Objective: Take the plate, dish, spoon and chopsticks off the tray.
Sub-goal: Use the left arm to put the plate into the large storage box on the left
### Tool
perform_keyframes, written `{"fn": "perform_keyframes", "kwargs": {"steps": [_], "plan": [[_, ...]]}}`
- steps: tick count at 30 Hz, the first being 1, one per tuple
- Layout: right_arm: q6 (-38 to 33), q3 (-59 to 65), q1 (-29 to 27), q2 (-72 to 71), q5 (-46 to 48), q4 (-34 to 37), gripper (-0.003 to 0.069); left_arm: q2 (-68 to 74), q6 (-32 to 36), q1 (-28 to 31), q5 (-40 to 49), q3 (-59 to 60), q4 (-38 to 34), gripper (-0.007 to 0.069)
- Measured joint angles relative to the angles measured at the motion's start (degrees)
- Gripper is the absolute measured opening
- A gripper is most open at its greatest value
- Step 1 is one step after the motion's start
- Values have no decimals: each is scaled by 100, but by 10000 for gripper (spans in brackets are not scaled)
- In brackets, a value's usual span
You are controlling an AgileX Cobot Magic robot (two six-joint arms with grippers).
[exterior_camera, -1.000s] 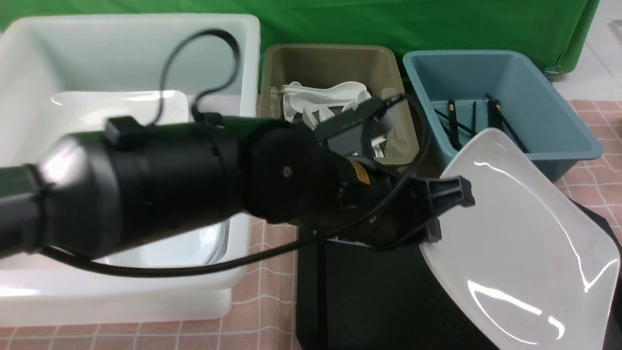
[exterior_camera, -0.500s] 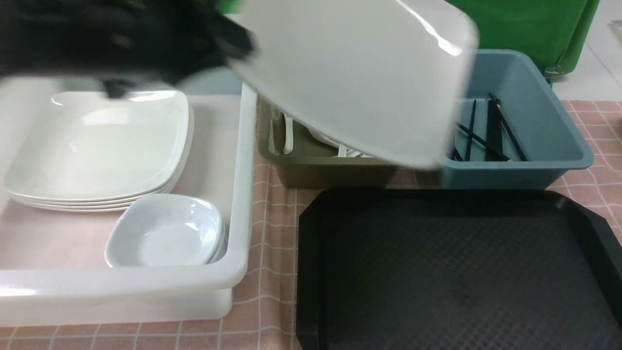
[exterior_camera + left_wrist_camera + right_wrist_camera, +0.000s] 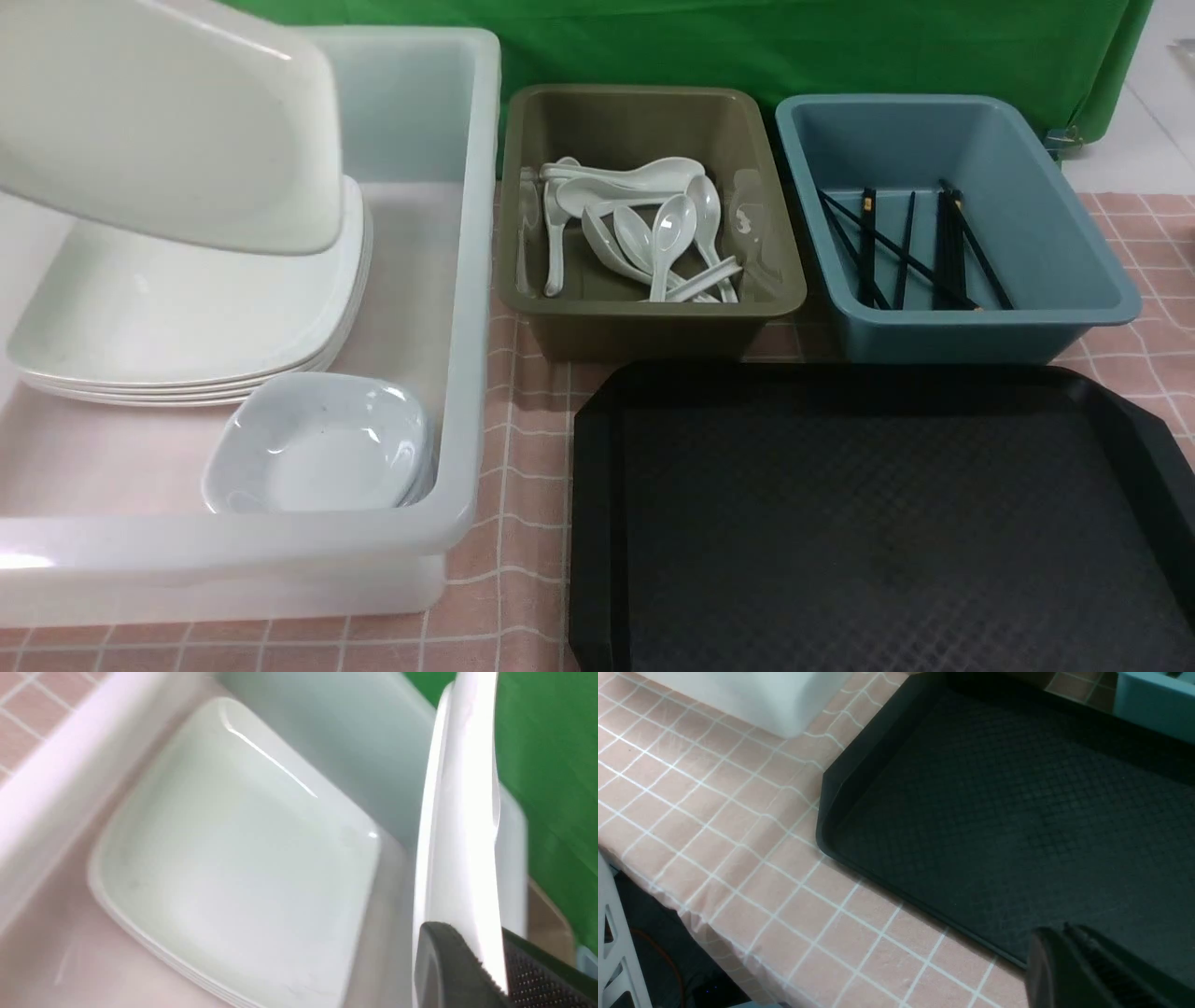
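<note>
My left gripper (image 3: 469,932) is shut on the rim of the large white plate (image 3: 460,812), which shows edge-on in the left wrist view. In the front view the plate (image 3: 168,121) hangs tilted over a stack of white plates (image 3: 187,317) in the white bin (image 3: 467,280); the gripper itself is out of that view. The black tray (image 3: 840,523) holds nothing. My right gripper (image 3: 1064,935) is shut and empty over the tray's near edge (image 3: 924,905). Small dishes (image 3: 317,448) sit stacked in the white bin.
An olive bin (image 3: 653,327) behind the tray holds several white spoons (image 3: 644,233). A blue bin (image 3: 980,327) to its right holds black chopsticks (image 3: 896,247). A pink checked cloth (image 3: 523,448) covers the table, and its edge (image 3: 691,910) drops off near the right gripper.
The left arm lifted the plate from above the tray's right side and swung it left across the bins, to over the plate stack. The arm has left the front view.
</note>
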Motion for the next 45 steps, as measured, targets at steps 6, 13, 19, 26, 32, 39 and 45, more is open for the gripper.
{"fn": "perform_keyframes", "kwargs": {"steps": [6,13,19,26,32,39,45], "plan": [[-5,0,0,0,0,0,74,793,606,30,-371,0,-323,25],[4,0,0,0,0,0,74,1617,1335,30,-701,0,-563,25],[171,0,0,0,5,0,74,2000,2299,63,-854,0,-985,14],[289,0,0,0,5,6,74,2200,2823,70,-954,-7,-1074,13],[306,0,0,0,5,6,78,2252,3011,70,-1191,-17,-603,86],[332,0,0,0,10,6,81,2252,3075,70,-1234,-17,-106,297],[393,0,0,0,45,6,81,1810,3067,70,-1096,-60,30,385]]}}
